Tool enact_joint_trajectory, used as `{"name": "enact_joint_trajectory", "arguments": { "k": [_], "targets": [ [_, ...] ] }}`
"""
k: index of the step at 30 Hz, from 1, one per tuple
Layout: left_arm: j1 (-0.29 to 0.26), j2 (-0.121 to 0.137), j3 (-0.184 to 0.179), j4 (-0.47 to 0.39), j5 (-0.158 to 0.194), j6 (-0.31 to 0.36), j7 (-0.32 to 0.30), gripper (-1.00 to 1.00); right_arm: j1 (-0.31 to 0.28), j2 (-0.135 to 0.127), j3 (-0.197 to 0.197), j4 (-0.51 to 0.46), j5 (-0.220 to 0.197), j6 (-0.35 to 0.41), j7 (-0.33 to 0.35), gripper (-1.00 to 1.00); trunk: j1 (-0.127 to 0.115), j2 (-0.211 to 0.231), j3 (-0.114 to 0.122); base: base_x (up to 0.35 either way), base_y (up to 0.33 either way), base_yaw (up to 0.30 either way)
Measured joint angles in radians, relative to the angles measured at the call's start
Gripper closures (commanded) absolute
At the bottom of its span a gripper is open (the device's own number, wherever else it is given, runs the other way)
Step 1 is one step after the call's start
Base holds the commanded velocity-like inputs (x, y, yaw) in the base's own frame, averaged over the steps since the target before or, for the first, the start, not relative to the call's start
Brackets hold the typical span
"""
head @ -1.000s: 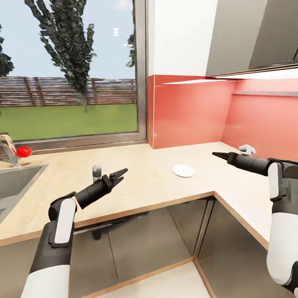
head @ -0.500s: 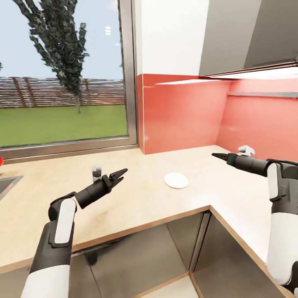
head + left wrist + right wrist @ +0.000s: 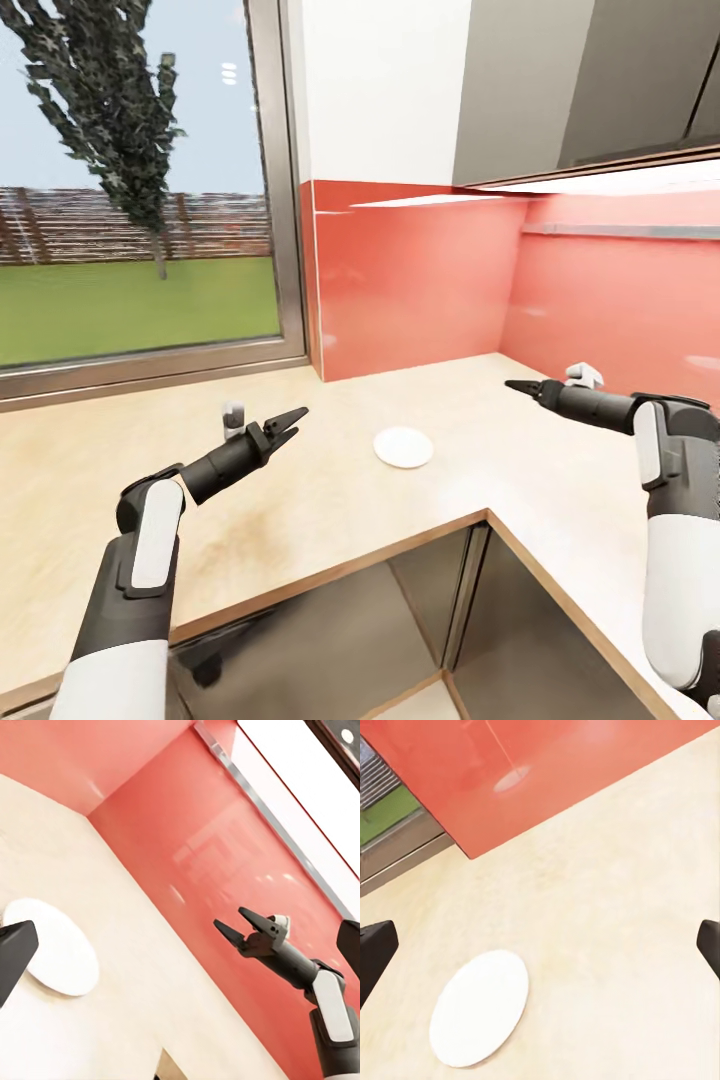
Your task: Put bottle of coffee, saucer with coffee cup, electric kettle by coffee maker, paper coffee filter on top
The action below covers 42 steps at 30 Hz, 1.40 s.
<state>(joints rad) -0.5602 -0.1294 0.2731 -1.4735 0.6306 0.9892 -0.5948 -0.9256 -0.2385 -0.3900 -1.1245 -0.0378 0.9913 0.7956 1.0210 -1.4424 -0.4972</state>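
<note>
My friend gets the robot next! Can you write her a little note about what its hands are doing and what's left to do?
Left end effector: open, empty, above the beige wooden countertop.
Right end effector: open, empty, above the counter's right wing.
Flat round white saucer: lying bare on the countertop near the red backsplash corner, between both arms, nothing on it.
Done: nothing that can be confirmed from here.
Left: coffee maker, coffee bottle, filter, cup and kettle all need finding and placing; the saucer may need moving beside the coffee maker.

A light wooden counter (image 3: 330, 520) bends around a corner. Behind it the wall (image 3: 420, 285) is shiny red, with white wall and grey cupboards (image 3: 590, 80) higher up. A big window (image 3: 130, 190) shows green grass, a brown fence and a tall dark tree (image 3: 110, 110) under blue sky.
</note>
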Motion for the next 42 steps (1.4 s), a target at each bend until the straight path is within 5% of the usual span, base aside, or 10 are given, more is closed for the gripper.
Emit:
{"name": "enact_joint_trajectory", "arguments": {
  "k": [10, 12, 14, 19, 22, 28, 42],
  "targets": [
    [0.0, 0.001, 0.0, 0.001, 0.0, -0.001, 0.001, -1.0, 0.0, 0.013, 0.001, 0.036, 0.001, 0.0, 0.001, -1.0, 0.0, 0.0, 0.0, 0.127, 0.0, -0.003],
    [0.0, 0.002, -0.009, 0.055, -0.002, -0.001, 0.005, -1.0, 0.003, 0.014, 0.003, 0.06, 0.0, 0.002, 0.034, -1.0, 0.0, 0.0, 0.0, 0.004, 0.0, 0.0],
    [0.0, 0.001, -0.022, 0.166, -0.007, -0.004, 0.007, -1.0, 0.02, 0.013, 0.043, 0.071, 0.004, 0.003, 0.093, -1.0, 0.0, 0.0, 0.0, 0.001, 0.0, 0.0],
    [0.0, -0.001, -0.044, 0.256, -0.003, -0.004, 0.03, -1.0, 0.037, 0.011, 0.158, 0.078, 0.006, 0.003, 0.127, -1.0, 0.0, 0.0, 0.0, 0.0, 0.0, 0.0],
    [0.0, -0.005, -0.099, 0.285, -0.003, -0.004, 0.06, -1.0, 0.056, 0.01, 0.19, 0.08, 0.004, 0.003, 0.145, -1.0, 0.0, 0.0, 0.0, 0.0, 0.0, 0.0],
    [-0.002, -0.016, -0.169, 0.307, -0.001, -0.004, 0.085, -1.0, 0.075, 0.01, 0.208, 0.086, 0.003, 0.003, 0.186, -1.0, 0.0, 0.0, 0.0, 0.0, 0.0, 0.0],
    [-0.001, -0.015, -0.176, 0.306, 0.001, -0.005, 0.087, -1.0, 0.089, 0.008, 0.213, 0.114, 0.005, 0.003, 0.205, -1.0, 0.0, 0.0, 0.0, 0.0, 0.0, 0.0]
  ]
}}
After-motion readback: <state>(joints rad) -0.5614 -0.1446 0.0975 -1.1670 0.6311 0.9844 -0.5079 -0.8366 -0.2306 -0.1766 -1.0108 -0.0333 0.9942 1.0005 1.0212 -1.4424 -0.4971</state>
